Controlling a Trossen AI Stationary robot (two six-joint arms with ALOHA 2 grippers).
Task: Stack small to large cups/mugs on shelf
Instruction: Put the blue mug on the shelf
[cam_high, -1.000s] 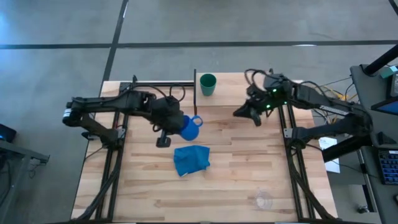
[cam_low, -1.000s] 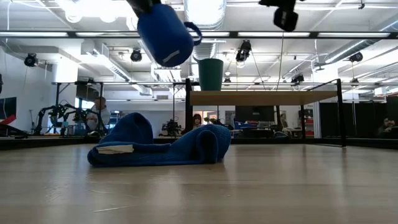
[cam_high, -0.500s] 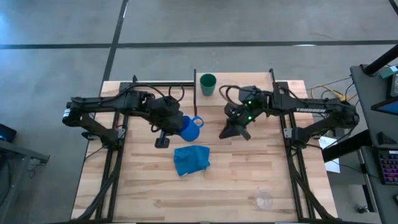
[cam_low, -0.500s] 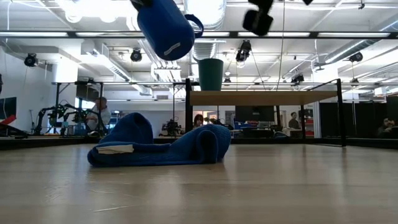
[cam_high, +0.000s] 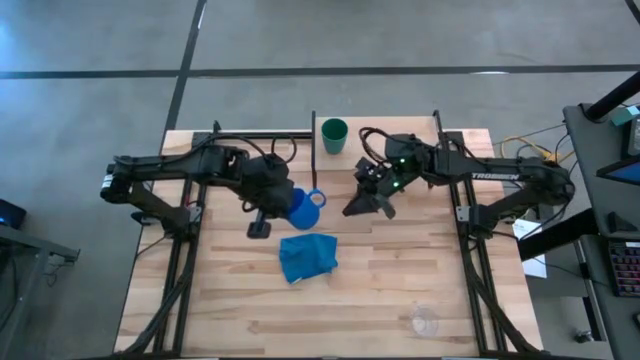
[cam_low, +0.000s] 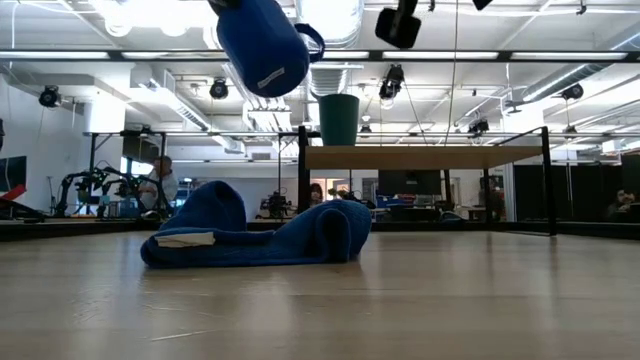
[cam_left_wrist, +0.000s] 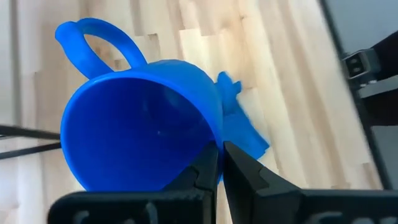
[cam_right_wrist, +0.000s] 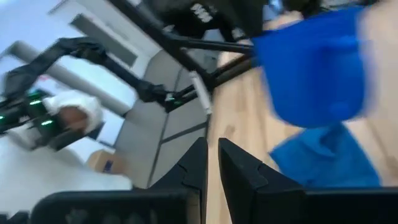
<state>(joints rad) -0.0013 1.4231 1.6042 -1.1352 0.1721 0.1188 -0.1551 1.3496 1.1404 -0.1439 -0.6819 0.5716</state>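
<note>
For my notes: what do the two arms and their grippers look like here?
Both arms are dark, nearly black, jointed tubes with looped black cables. The right arm carries pale lettering and green lights near its wrist. Each gripper, left and right, has two slim, dark, tapering fingers.

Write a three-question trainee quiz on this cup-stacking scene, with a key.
1. True or false: the blue mug rests on the table.
2. Which vessel stands on the shelf? A) green cup B) clear glass C) blue mug
3. Fill in: under the lifted mug lies a blue ____.

Key:
1. False; the left claw grips its rim and holds it in the air.
2. A.
3. cloth.
</note>
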